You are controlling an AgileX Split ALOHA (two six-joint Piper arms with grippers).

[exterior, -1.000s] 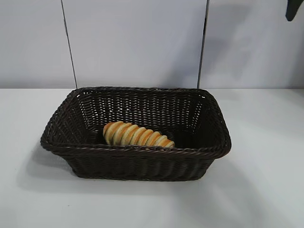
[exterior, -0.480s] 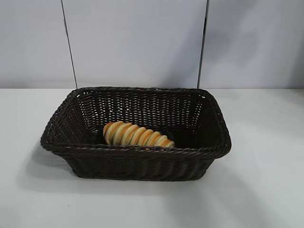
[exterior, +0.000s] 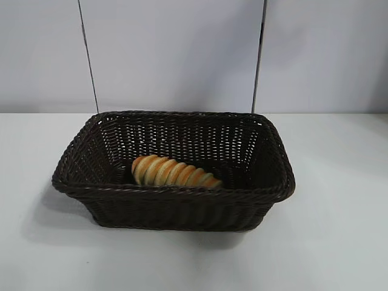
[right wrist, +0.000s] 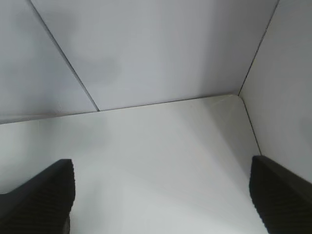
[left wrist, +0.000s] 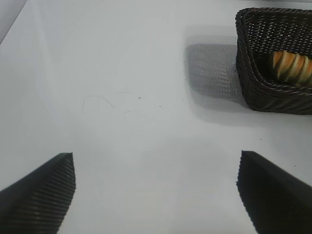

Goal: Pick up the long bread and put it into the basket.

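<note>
The long bread (exterior: 174,172), golden with orange-brown spiral ridges, lies on the floor of the dark brown wicker basket (exterior: 267,195), near its front wall. Neither arm shows in the exterior view. In the left wrist view my left gripper (left wrist: 157,161) hangs open over bare white table, well apart from the basket (left wrist: 253,92), where the bread (left wrist: 292,67) shows inside. My right gripper (right wrist: 162,168) is open too, above bare table near a corner of the back walls, with nothing between its fingers.
White table (exterior: 339,242) surrounds the basket on all sides. White wall panels with dark seams (exterior: 259,57) stand behind it. The right wrist view shows the table's corner (right wrist: 238,95) where two walls meet.
A dark piece of the right arm at the exterior view's top right corner has withdrawn out of view. Basket and bread have not moved.
</note>
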